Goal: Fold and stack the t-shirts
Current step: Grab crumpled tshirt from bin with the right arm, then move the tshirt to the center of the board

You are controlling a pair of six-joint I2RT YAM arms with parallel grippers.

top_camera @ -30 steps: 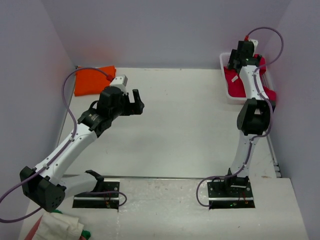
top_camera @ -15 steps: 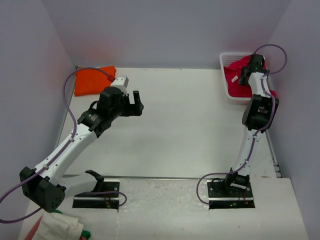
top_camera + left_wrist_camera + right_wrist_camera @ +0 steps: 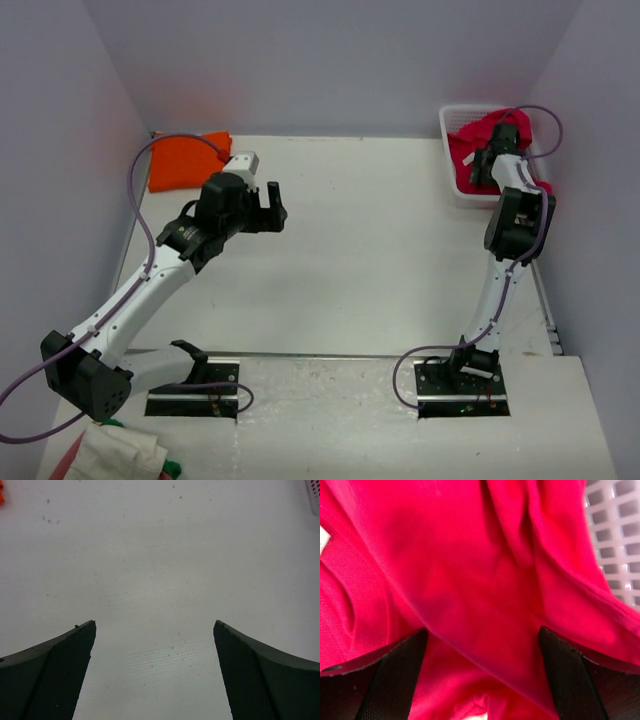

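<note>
Crimson-red soft cloth t-shirt [image 3: 467, 160] lies unfolded and bunched in the white plastic lattice basket [image 3: 450, 114] at the far right corner of the matte white table [image 3: 370, 250]. Right wrist view: deep rounded folds and a fine knit surface [image 3: 470, 580], with square-holed basket wall [image 3: 620, 530] at the upper right. The right gripper [image 3: 490, 162] is down in the basket, jaws spread wide, not clamped. Its black textured fingers [image 3: 395, 680] are pressed into the cloth, and a fold lies between them. Bright orange cloth t-shirt [image 3: 185, 160] lies as a flat, roughly rectangular bundle at the far left corner, well apart from the red one. The left gripper [image 3: 275, 205] hangs over bare, faintly speckled table, jaws wide, holding nothing.
</note>
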